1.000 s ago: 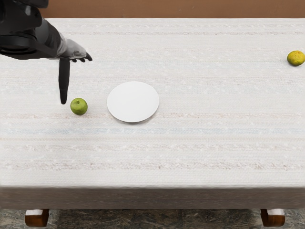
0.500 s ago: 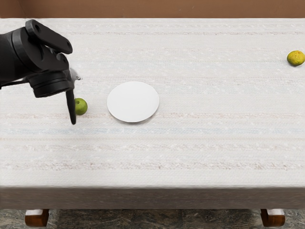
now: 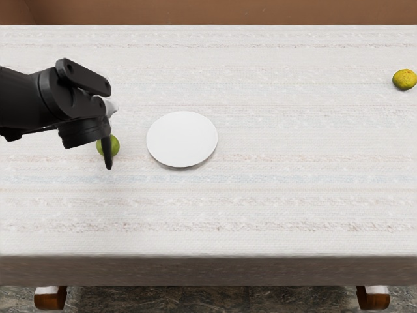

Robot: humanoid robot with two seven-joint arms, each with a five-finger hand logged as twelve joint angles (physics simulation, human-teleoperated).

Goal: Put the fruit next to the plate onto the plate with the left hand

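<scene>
Now | you see the left hand [image 3: 94,127] over the green fruit [image 3: 114,144], partly hiding it | you cannot tell whether it grips | fruit sits on the surface [image 3: 273,195] just left of the plate [image 3: 182,138]

A pale, faintly striped cloth is covering the bench [image 3: 260,215] and filling most of the view. A brown wall [image 3: 228,12] is running along at 12 o'clock. Dark mottled floor [image 3: 208,300] is showing at 6 o'clock, with one wooden leg [image 3: 51,297] standing at 7 o'clock and another wooden leg [image 3: 373,297] at 5 o'clock.

Matt white plate [image 3: 182,138] on rough cloth-covered table [image 3: 260,195] (wooden feet).
</scene>
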